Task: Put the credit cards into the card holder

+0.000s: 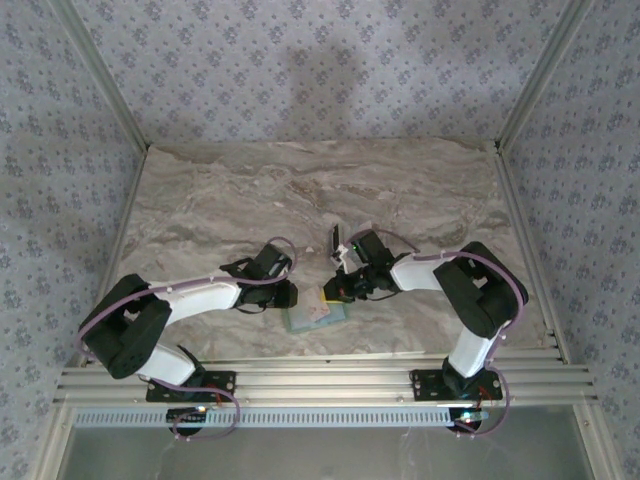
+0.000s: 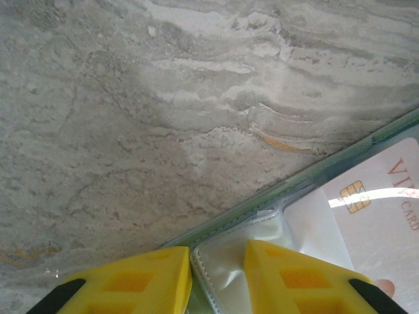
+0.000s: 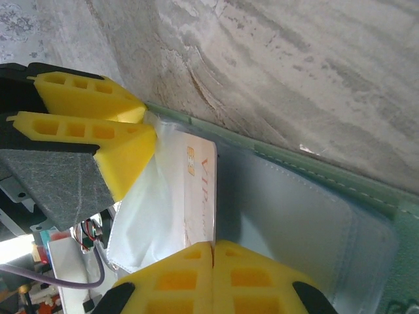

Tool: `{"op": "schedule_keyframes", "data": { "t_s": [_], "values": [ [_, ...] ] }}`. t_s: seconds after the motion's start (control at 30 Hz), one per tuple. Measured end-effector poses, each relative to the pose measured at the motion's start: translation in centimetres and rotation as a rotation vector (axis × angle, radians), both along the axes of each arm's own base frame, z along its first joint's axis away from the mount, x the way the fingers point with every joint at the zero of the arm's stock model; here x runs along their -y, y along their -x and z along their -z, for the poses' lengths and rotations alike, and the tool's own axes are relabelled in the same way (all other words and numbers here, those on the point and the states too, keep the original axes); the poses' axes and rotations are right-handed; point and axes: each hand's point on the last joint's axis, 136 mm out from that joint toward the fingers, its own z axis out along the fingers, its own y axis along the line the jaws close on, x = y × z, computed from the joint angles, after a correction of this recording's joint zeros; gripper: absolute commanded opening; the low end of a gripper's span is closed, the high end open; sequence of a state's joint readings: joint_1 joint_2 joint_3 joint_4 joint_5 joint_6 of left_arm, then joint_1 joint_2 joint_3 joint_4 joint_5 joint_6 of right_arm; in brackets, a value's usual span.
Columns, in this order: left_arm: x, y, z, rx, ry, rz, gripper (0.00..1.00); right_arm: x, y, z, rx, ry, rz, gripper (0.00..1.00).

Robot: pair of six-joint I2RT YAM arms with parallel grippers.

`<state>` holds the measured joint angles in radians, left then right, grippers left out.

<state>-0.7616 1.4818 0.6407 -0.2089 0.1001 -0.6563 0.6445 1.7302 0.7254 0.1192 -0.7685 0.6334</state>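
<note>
**Right wrist view: a thin card meets a soft pocket**

The credit card (image 3: 200, 190) is thin, light and stiff, and it is likely slippery. It is best held by one short end, flat between the pads. The right gripper (image 3: 213, 247) does just that: its yellow fingers (image 3: 255, 268) are pressed together on the card's end.

The card holder (image 1: 318, 315) lies open on the table (image 1: 300, 190), close to the near edge and about halfway along it. It looks soft and bendy. Its clear pocket (image 3: 147, 216) is floppy and could crumple or stick shut.

The left gripper (image 2: 217, 261) has its fingers a little apart, with the edge of the clear pocket between them. I cannot tell if they grip it. The card lies at the mouth of that pocket.

Red letters on the card read "VIP" and "CARD", beside a gold chip (image 2: 354, 196). No other writing can be read.
</note>
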Motion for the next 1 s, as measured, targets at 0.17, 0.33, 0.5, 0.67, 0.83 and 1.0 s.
{"op": "schedule_keyframes", "data": {
  "t_s": [0.17, 0.33, 0.5, 0.67, 0.83, 1.0],
  "values": [
    [0.0, 0.0, 0.0, 0.002, 0.0, 0.001, 0.31, -0.5, 0.2, 0.0, -0.011, 0.002, 0.012, 0.0],
    [0.1, 0.0, 0.0, 0.007, -0.005, 0.003, 0.31, -0.8, 0.5, 0.4, -0.007, 0.024, 0.025, 0.0],
    [0.1, 0.0, 0.0, 0.008, -0.004, 0.003, 0.34, -0.9, 0.6, 0.7, -0.006, 0.038, 0.041, 0.0],
    [0.4, 0.1, -0.7, 0.021, 0.014, 0.008, 0.42, -0.8, 0.6, 1.0, -0.007, 0.038, 0.046, 0.0],
    [0.5, 0.5, -1.5, 0.03, 0.043, 0.015, 0.45, -1.0, 0.5, 0.9, 0.002, 0.03, 0.044, 0.0],
    [-0.6, 1.4, -1.4, 0.013, 0.021, 0.01, 0.22, -1.4, 1.0, 0.8, 0.012, 0.022, 0.027, 0.0]
  ]
}}
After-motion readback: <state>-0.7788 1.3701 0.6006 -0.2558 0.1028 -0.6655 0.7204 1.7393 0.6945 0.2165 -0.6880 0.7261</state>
